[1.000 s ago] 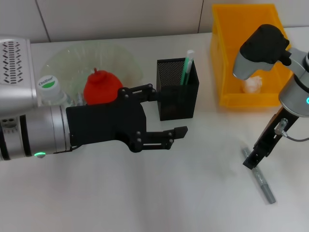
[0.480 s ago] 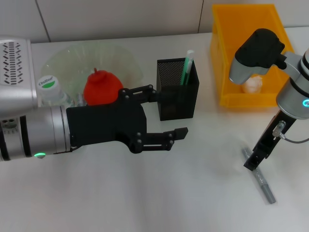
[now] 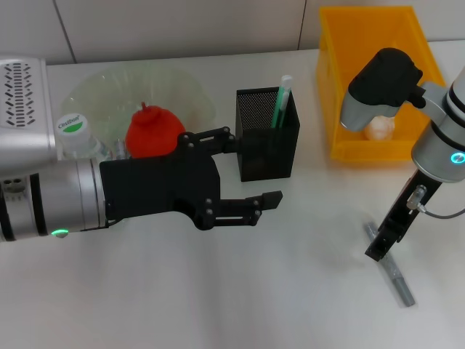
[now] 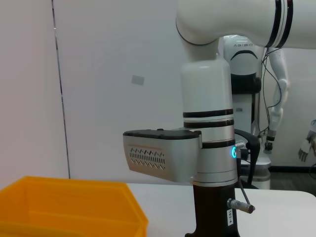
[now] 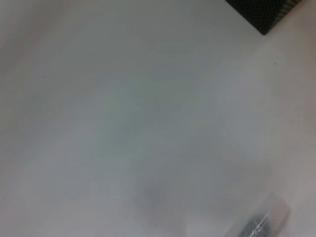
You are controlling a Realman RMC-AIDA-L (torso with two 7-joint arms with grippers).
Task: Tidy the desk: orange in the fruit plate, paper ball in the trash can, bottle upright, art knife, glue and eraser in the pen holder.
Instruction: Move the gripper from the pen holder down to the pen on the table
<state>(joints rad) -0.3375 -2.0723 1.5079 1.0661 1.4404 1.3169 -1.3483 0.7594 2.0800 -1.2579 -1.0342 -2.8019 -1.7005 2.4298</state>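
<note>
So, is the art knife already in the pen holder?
No, the art knife lies on the desk under the right gripper, apart from the pen holder.

You see a yellow-orange bin (image 3: 334, 109), a black mesh pen holder (image 3: 267, 145), a red-orange fruit (image 3: 152, 131), a clear greenish plate (image 3: 182, 91) and a grey knife (image 3: 398, 280).

Bottle (image 3: 75, 135) half behind the left arm; art knife (image 3: 393, 270) top under the right gripper (image 3: 378, 247)

Left gripper (image 3: 251, 171) overlaps pen holder (image 3: 267, 138)'s left edge.
</note>
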